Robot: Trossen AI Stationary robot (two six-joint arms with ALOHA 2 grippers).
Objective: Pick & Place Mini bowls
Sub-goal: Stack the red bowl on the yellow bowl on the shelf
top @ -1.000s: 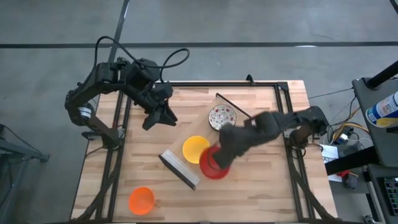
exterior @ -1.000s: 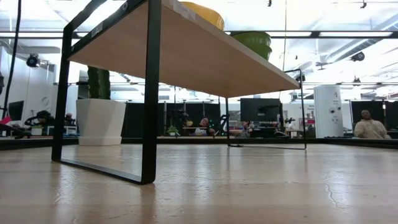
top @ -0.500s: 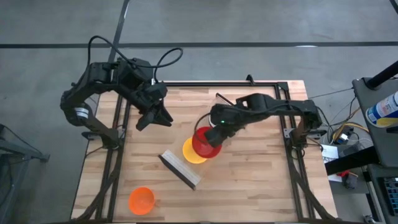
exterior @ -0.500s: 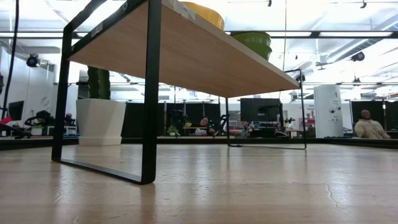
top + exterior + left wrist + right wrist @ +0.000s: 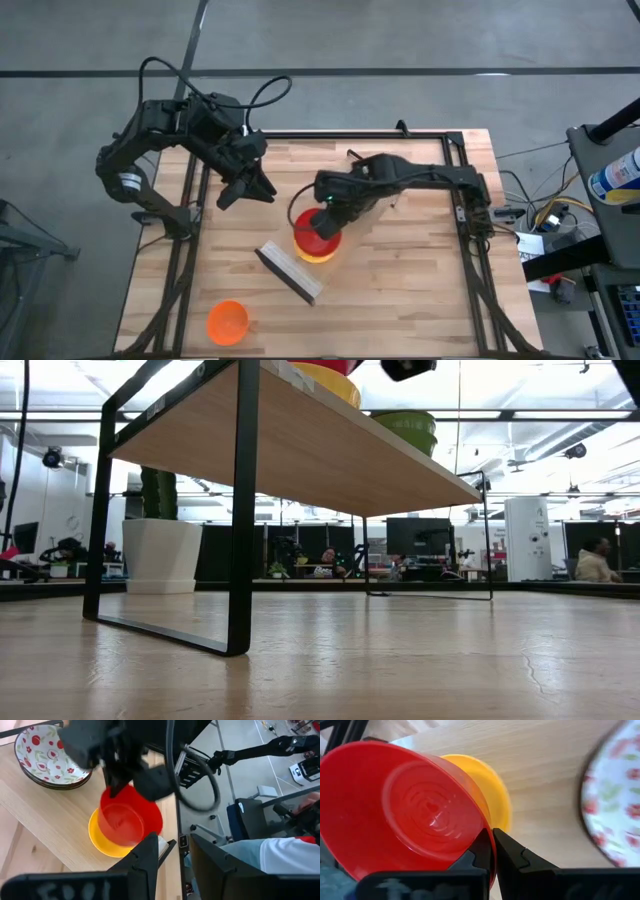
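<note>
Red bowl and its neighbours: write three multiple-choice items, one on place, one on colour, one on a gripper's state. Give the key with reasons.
1. Where is the red bowl?
A. Over the yellow bowl
B. Beside the orange bowl
C. Off the table

2. What colour is the bowl alone near the table's front left corner?
A. Green
B. Orange
C. White

3. What is the right gripper doing?
A. Hanging open above the table
B. Shut on the red bowl's rim
C. Holding the patterned bowl

Key: 1 A, the high view and left wrist view show red overlapping yellow, though contact cannot be told. 2 B, the high view shows it orange there. 3 B, the right wrist view shows the fingers pinching the red rim.
</note>
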